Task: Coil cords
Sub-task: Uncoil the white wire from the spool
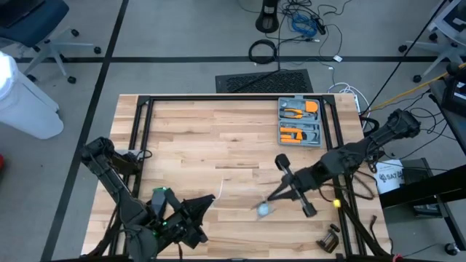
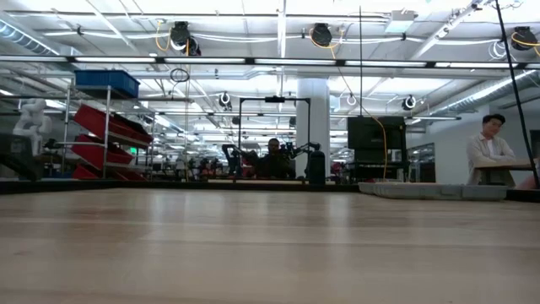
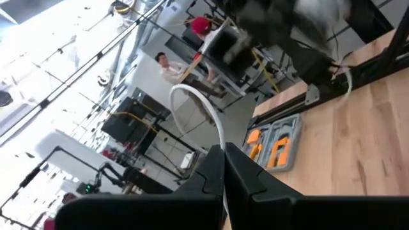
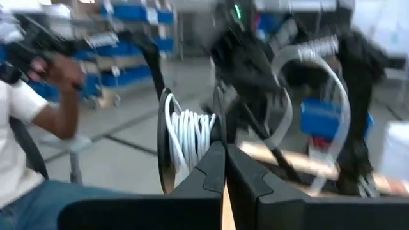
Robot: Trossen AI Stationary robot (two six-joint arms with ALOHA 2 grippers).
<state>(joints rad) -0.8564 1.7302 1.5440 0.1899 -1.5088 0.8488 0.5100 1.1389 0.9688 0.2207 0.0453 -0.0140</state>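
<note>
Dark fingers fill the bottom of both wrist views, pressed together in each. Left gripper (image 3: 223, 167) pinches a length of white cord (image 3: 206, 112) that arches up out of the jaws in a free loop. Right gripper (image 4: 225, 165) is closed on the wound part of the same cord: a tight white coil (image 4: 190, 135) on a dark spool-like holder, just behind the fingertips.

From above, left gripper (image 1: 207, 204) sits near the front edge of the wooden table (image 1: 218, 138), left of centre. Right gripper (image 1: 271, 195) reaches in from the right, and a small pale bundle (image 1: 263, 209) shows at its tip, high above the boards. A thin white strand (image 1: 220, 188) rises near the left fingertips; how it runs between the two grippers I cannot trace.

Elsewhere: grey tool case (image 1: 299, 122) with orange-handled tools at the table's far side, well apart from the work. Small dark parts (image 1: 329, 239) near the front right corner. A person (image 2: 489, 148) sits at a bench in the room behind; low view shows bare tabletop with the tool case at its far edge.

Risks, as judged from here:
- Free loop is slack and springy; if the left grip eases, the tail could flick away and the outer turns loosen.
- Pulling the grippers apart too hard could drag turns off the coil or slip the cord through the left pinch.
- Bundle is held by a narrow pinch; a twist could tip it out onto the table.
</note>
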